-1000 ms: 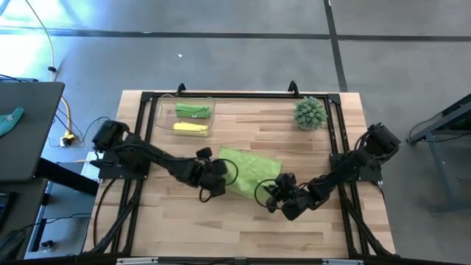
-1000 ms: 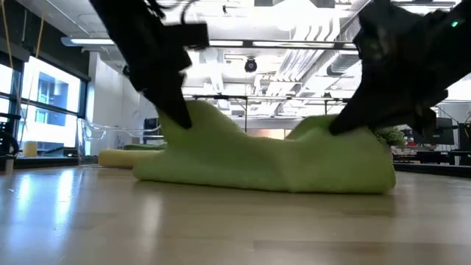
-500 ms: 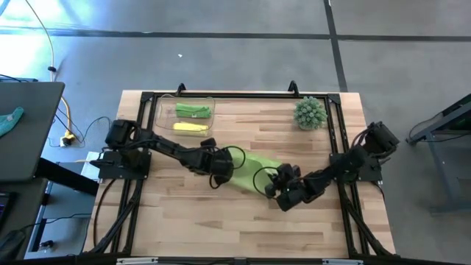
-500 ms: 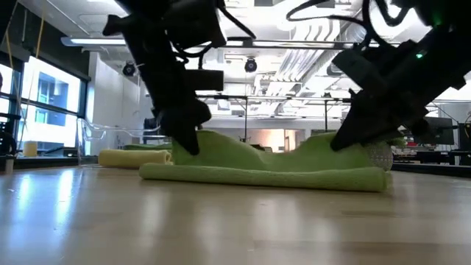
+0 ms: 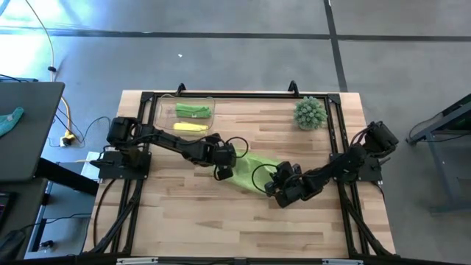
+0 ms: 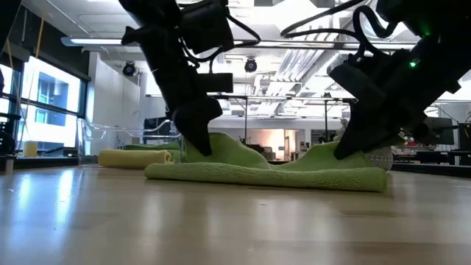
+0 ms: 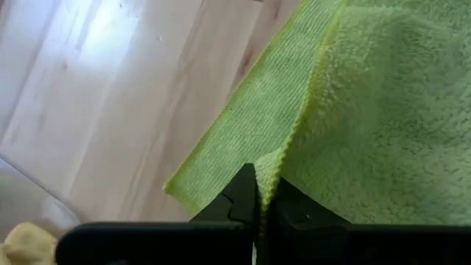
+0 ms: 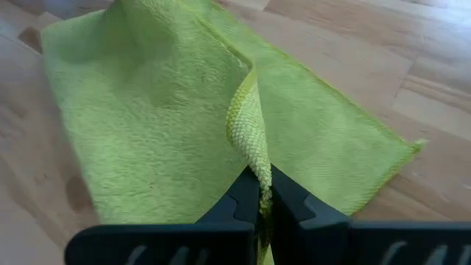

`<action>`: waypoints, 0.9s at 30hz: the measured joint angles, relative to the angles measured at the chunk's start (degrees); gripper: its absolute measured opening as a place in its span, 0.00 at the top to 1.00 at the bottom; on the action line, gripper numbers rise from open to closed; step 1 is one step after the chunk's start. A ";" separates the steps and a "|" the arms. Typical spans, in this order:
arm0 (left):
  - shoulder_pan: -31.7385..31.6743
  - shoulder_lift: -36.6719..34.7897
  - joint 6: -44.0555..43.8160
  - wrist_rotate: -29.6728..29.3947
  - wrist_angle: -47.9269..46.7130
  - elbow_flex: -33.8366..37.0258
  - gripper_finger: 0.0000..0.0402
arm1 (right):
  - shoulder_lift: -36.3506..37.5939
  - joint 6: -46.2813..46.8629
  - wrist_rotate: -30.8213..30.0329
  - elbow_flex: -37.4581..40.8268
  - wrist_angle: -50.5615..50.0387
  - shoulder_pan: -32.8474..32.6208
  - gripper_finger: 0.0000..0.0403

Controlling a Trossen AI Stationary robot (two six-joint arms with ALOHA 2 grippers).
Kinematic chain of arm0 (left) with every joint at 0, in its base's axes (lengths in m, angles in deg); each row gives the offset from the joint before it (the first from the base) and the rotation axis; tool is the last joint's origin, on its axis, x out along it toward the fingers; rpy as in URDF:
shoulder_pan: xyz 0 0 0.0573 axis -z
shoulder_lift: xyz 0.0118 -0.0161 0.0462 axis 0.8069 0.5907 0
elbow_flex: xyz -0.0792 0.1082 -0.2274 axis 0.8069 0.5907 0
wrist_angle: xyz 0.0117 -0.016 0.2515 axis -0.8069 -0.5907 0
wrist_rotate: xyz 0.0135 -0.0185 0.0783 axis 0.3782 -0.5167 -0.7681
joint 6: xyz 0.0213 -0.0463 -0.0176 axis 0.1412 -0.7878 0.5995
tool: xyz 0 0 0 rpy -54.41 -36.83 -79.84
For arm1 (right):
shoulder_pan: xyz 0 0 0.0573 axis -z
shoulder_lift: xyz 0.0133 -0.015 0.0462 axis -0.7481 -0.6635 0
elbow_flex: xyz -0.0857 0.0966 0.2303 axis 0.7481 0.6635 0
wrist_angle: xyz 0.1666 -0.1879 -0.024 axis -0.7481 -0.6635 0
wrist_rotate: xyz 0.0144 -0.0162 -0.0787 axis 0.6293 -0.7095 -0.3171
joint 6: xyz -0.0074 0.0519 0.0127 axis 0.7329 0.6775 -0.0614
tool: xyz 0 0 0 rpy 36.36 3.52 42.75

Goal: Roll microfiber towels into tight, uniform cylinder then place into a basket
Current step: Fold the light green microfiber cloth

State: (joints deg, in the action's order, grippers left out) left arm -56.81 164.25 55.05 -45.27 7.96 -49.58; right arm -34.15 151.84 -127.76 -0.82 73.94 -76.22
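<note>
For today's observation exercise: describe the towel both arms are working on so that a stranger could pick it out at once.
On the wooden table, look mid-table between the two dark arms. The light green towel lies there unrolled, pinched at either end by the left end effector and the right end effector; the other towels are in the clear basket.

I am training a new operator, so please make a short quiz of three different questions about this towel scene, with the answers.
1. True or false: both arms pinch the green towel on the table.
2. Which rolls lie in the basket? A) two green B) one green, one yellow C) none
3. What stands at the table's far right corner?

Key:
1. True. The left gripper and the right gripper each have their fingers shut on a towel edge.
2. B: a green roll and a yellow roll.
3. A spiky green plant.
</note>
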 joint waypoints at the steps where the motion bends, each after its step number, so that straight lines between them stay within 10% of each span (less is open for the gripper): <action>1: -0.37 0.00 -0.01 1.03 0.01 0.00 1.00 | 0.00 0.00 0.02 -0.02 -0.39 0.13 1.00; 7: -2.30 1.63 2.33 8.05 1.27 0.03 1.00 | 0.00 -0.02 0.12 0.00 -1.68 1.30 1.00; 27: -3.15 2.12 6.86 4.49 2.91 0.02 1.00 | 0.00 1.38 1.98 0.00 -4.36 2.06 1.00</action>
State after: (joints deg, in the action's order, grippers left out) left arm -59.97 166.37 61.91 -40.79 10.87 -49.56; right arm -34.15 153.22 -125.78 -0.82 69.58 -74.17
